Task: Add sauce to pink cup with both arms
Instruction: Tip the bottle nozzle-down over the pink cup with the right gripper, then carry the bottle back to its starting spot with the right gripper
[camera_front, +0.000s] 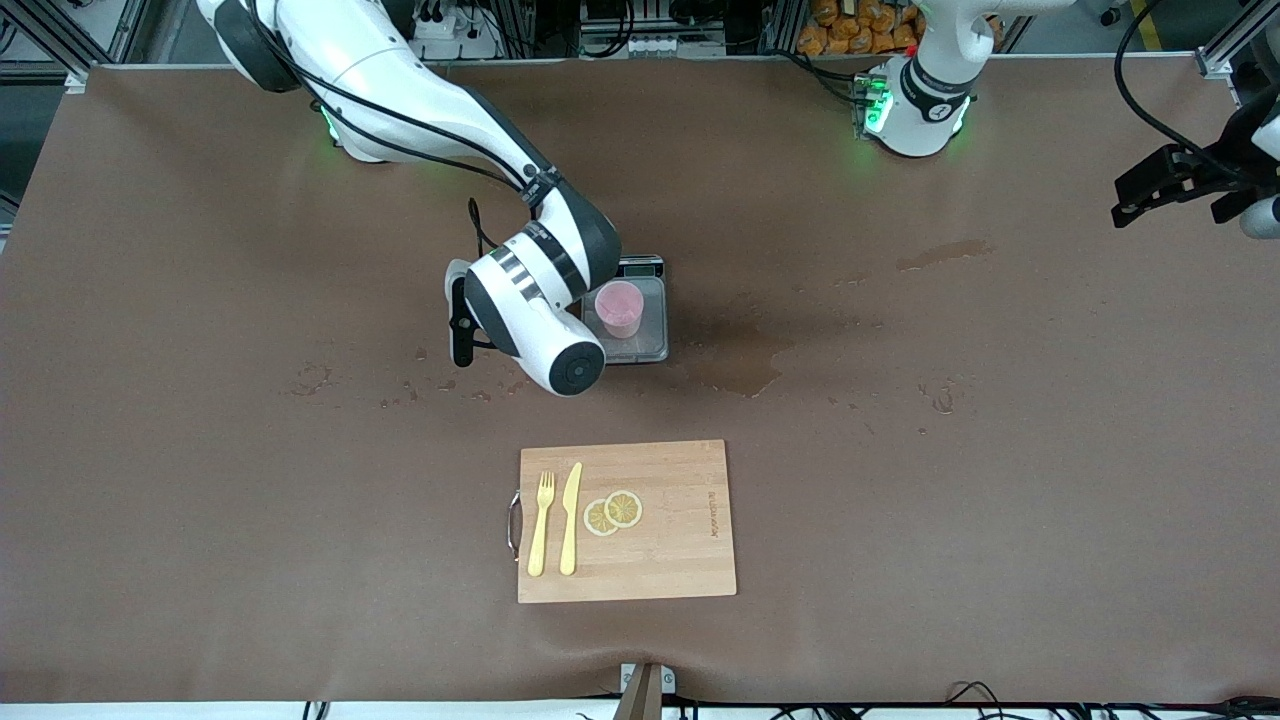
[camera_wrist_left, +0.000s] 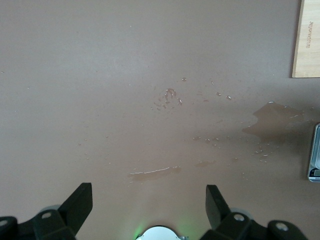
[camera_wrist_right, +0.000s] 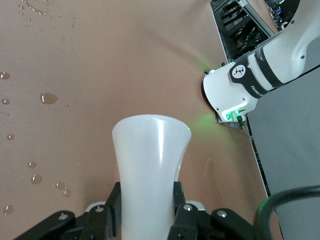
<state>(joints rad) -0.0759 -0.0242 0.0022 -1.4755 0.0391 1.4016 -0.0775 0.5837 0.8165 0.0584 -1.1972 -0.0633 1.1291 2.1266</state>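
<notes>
Pinching the sauce (camera_wrist_right: 150, 165) bottle by its whitish body, your right gripper (camera_wrist_right: 145, 210) hangs beside the pink cup (camera_front: 618, 308) on the scale (camera_front: 645, 345), probably tipping to pour. Only the right wrist view shows that clamp. Your left gripper (camera_wrist_left: 149, 207) waits, spread wide, over the wet table (camera_wrist_left: 100, 75).

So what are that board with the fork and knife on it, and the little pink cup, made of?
The rectangular light-brown board looks like bamboo or wood: matte, with visible strip grain and a metal handle at one end. The yellow fork and knife look like matte plastic or bamboo; hard to tell. The small pale-pink cup seems smooth plastic, faintly translucent.
</notes>
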